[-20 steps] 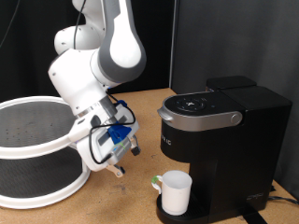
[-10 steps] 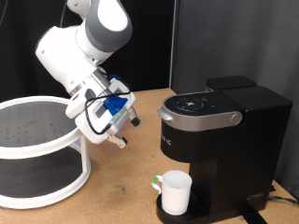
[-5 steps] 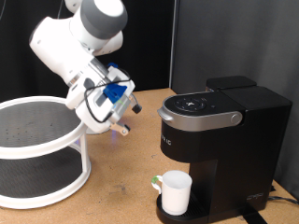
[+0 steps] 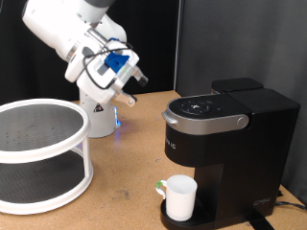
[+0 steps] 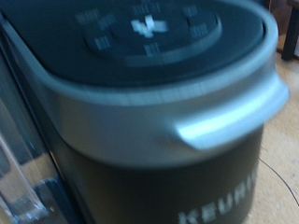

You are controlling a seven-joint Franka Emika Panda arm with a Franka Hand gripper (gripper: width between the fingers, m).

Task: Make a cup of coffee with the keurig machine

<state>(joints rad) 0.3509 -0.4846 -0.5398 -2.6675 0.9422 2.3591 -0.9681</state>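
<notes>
The keurig machine [image 4: 230, 134] stands at the exterior view's right, black with a grey-silver lid handle [image 4: 203, 121] and its lid down. The white cup [image 4: 179, 196] sits on the drip base under the spout. A small green mark is on the cup's handle, at its left. My gripper [image 4: 129, 95] hangs in the air to the left of the machine, above lid height and touching nothing. The wrist view is blurred and filled by the machine's lid [image 5: 149, 37], the handle [image 5: 224, 117] and the KEURIG lettering; no fingers show there.
A white two-tier round rack [image 4: 38, 158] stands at the exterior view's left. The arm's white base [image 4: 96, 120] is behind it, with a black curtain at the back. Bare wooden table [image 4: 125, 182] lies between the rack and the machine.
The arm has lifted: the gripper rose from low over the table near the rack to above the machine's lid height. The cup and machine have not moved.
</notes>
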